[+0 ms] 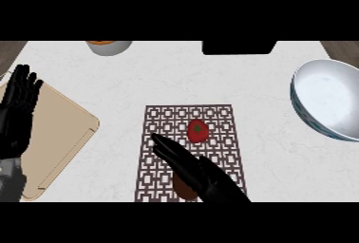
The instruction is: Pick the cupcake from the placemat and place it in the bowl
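The brown lattice-patterned placemat (pixel 188 152) is lying mid-bench, and a red rounded item (pixel 198 131) is sitting on its upper half. The black right hand (pixel 200 175) is stretching over the mat just below it, fingers straight, partly covering a brown thing (pixel 184 187) I can't identify. Right of the mat, the white bowl (pixel 329 99) is running off frame. Far left, the open left hand (pixel 17 114) is resting over a tan board (pixel 63 137).

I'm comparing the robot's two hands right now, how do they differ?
The left hand rests at the view's left edge, fingers up, over the tan board. The right hand lies over the placemat, fingers straight, pointing up-left beside the red item. Both are black, open and hold nothing.
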### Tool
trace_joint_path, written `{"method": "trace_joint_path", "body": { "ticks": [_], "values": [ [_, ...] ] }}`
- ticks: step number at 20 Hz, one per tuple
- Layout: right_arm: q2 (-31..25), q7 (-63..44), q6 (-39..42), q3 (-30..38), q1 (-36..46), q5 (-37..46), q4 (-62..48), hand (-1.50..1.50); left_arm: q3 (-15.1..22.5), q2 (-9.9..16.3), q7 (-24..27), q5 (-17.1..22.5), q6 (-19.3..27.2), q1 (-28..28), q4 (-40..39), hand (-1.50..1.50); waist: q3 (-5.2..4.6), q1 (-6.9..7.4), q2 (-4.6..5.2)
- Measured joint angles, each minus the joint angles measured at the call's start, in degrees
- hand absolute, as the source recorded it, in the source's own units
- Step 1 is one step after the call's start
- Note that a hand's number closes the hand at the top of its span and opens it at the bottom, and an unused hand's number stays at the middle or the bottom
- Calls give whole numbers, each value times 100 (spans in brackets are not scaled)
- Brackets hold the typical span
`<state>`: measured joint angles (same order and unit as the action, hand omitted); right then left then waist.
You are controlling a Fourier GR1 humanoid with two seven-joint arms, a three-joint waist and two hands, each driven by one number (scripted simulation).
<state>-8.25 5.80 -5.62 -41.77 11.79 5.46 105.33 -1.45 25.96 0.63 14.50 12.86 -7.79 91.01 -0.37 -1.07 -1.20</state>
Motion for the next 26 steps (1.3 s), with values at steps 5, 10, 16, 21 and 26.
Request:
{"method": "trace_joint_path", "body": {
  "ticks": [5,10,16,21,26],
  "values": [
    [-13,-310,-680,-1053,-387,1690,539,-150,-143,-61,65,127,-102,-159,-148,0,20,-20,46],
    [-352,-1494,-326,-1139,-175,3080,1199,-150,-239,-32,37,164,-174,-234,-175,0,23,-51,51],
    [-930,-3277,1105,-1010,-112,3493,2481,-150,-341,-11,60,215,-281,-285,-291,0,17,-37,65],
    [-1168,-4430,2538,-1065,128,3389,2745,-150,-402,17,149,248,-425,-331,-430,0,13,14,87],
    [-973,-5291,3931,-986,381,3105,2789,-150,-394,-32,162,205,-457,-463,-526,0,17,58,107]
  ]
}}
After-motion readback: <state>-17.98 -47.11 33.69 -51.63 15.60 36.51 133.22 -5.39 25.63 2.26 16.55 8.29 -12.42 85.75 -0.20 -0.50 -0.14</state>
